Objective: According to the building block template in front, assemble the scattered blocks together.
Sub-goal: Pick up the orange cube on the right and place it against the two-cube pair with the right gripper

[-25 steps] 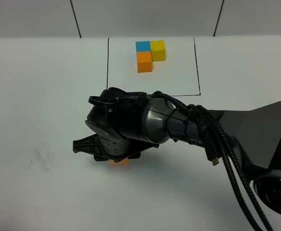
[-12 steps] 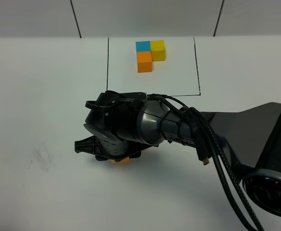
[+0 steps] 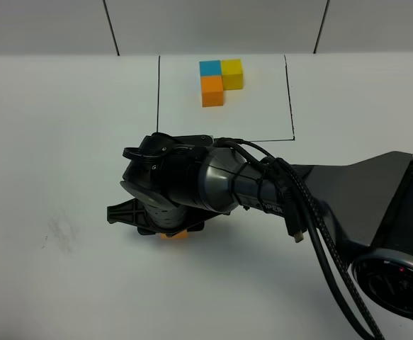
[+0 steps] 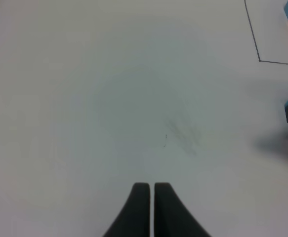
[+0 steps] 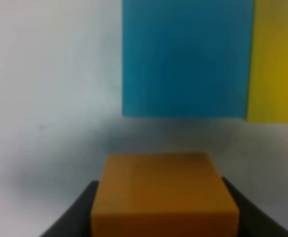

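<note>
Right gripper (image 5: 161, 217) was clamped on the orange cube (image 5: 163, 182), one finger on each side, left of the tabletop's (image 3: 64, 142) middle. Its wrist view showed the blue cube (image 5: 185, 59) and yellow cube (image 5: 277, 59) touching side by side just beyond. Overhead, the arm (image 3: 263, 188) hid both and left only a sliver of orange. Left gripper (image 4: 150, 190) had its fingers pressed together, holding nothing. By the far edge sat the building block template (image 3: 220, 79).

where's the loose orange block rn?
The orange block sits in the right gripper, just short of the blue block and yellow block (right wrist view); in the exterior view it peeks out under that gripper, left of centre.
</note>
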Controlling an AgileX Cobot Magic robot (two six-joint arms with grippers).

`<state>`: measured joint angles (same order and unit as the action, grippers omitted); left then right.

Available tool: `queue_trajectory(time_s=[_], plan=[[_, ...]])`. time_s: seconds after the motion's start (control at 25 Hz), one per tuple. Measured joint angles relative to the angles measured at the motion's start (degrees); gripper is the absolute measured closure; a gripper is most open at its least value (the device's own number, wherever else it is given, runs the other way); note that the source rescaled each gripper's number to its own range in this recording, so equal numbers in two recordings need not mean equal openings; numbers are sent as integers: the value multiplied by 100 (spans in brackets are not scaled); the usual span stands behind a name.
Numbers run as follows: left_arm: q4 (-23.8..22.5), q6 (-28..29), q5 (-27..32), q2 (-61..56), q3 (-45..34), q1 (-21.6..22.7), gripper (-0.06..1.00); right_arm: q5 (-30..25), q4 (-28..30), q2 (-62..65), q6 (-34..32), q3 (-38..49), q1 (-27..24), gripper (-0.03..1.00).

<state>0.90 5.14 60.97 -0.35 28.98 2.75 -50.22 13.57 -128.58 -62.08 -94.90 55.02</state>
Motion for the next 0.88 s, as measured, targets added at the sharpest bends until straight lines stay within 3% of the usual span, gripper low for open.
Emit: queue_trajectory(time_s=[0.88], plan=[[0,0,0,0,0,0,94,84,-113,-118,28,-1,-186,44]])
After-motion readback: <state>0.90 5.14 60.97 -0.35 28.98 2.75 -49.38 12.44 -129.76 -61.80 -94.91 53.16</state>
